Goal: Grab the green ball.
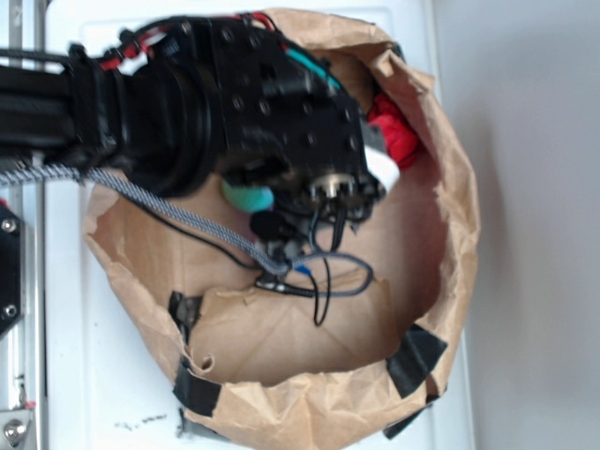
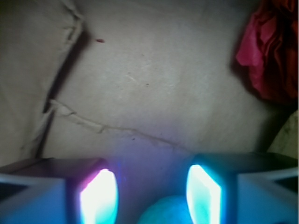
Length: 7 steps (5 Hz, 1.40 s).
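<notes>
The green ball (image 2: 166,212) lies low in the wrist view, between my two fingers and close to their base. My gripper (image 2: 150,175) is open; a gap shows between the ball and the left pad (image 2: 100,198), while the right pad (image 2: 203,193) is very near it. In the exterior view only a sliver of the green ball (image 1: 246,196) peeks out under the black wrist (image 1: 281,112), which hides the fingers.
Everything sits inside a shallow brown paper bag (image 1: 455,244) with a rolled rim and black tape patches (image 1: 412,361). A wrinkly red wad (image 2: 273,51) lies at the right, also red wad (image 1: 394,131). Loose cables (image 1: 309,277) hang over the bag floor.
</notes>
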Available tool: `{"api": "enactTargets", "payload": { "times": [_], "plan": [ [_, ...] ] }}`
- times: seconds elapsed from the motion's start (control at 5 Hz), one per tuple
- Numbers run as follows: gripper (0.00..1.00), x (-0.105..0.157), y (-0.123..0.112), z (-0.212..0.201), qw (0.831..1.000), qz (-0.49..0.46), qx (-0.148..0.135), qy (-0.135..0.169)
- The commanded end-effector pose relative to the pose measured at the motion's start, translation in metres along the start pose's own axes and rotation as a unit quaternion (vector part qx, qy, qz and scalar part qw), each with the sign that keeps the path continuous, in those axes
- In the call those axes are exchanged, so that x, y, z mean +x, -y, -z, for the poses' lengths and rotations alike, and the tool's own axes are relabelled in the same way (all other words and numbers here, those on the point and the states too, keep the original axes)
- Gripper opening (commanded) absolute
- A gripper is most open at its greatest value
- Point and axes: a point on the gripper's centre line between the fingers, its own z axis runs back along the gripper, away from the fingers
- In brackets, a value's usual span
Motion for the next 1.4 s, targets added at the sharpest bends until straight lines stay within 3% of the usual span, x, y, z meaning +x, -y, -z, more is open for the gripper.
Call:
{"api": "enactTargets", "payload": {
  "times": [0.0, 0.2, 0.6, 1.0, 1.2],
  "plan": [
    [1.00, -0.003, -0.008, -0.061, 0.997, 0.011, -0.026, 0.078],
    [1.00, -0.019, -0.009, -0.066, 0.996, 0.023, -0.022, 0.085],
    [1.00, -0.031, -0.017, -0.044, 0.998, 0.030, 0.001, 0.059],
    [1.00, -0.022, -0.011, -0.017, 0.998, 0.020, 0.033, 0.041],
    [1.00, -0.015, -0.007, -0.010, 0.999, 0.020, 0.034, 0.027]
  ]
}}
